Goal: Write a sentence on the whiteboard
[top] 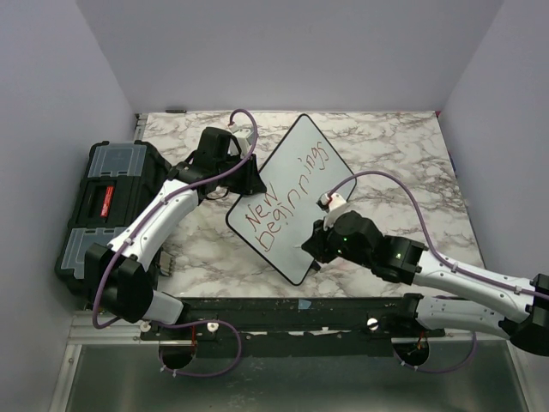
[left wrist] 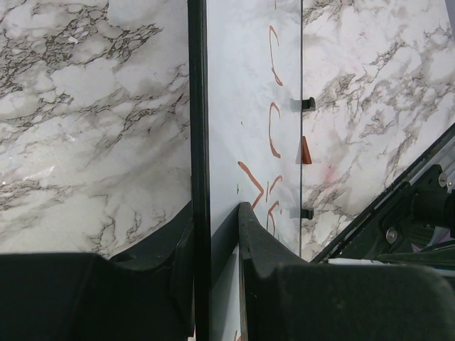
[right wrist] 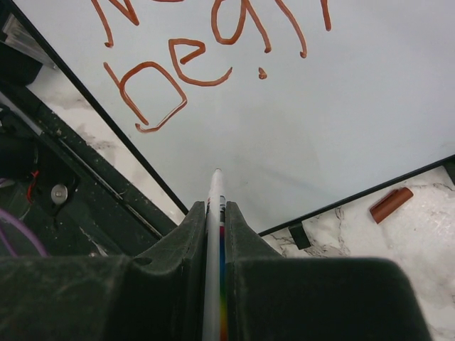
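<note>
Marble tabletop (top: pixel 386 146), left fingers (left wrist: pixel 270 284) clamp whiteboard (left wrist: pixel 242 85), right fingers (right wrist: pixel 163 284) clamp marker (right wrist: pixel 213 213), tip (right wrist: pixel 217 172) maybe touching.

In the top view, the whiteboard's (top: pixel 330 184) upper-left edge is covered by the left hand (top: pixel 253 182) and its right edge by the right hand (top: pixel 313 246), where the marker tip is visible. In the right wrist view, the sentence (right wrist: pixel 186 50) is cut off by the top edge, and the marker's (right wrist: pixel 215 199) barrel is visible between the fingers.
</note>
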Controlling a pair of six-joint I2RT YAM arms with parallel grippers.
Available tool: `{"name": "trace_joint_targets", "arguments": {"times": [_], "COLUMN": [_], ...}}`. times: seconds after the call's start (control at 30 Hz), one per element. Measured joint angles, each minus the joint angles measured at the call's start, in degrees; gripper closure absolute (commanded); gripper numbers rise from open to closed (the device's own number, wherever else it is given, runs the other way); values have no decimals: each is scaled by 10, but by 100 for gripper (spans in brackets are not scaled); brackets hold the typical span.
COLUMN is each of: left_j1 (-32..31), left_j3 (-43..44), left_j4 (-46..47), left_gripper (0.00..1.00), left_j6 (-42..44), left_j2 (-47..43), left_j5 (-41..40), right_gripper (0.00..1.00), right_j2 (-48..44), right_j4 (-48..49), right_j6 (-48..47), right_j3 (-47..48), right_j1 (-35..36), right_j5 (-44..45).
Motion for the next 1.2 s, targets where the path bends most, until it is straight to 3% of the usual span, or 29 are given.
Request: {"name": "trace_joint_targets", "arguments": {"times": [1.2], "left_j1": [-3], "left_j3": [-10], "left_j4": [7], "left_gripper": [100], "left_j6": [0], "left_j2": [-13], "left_j5": [-3], "right_gripper": [99], "right_j2": [62], "right_j4": [76], "right_j6": [-50], "right_j3": [-2], "right_j1": [22], "right_j5": [23]}}
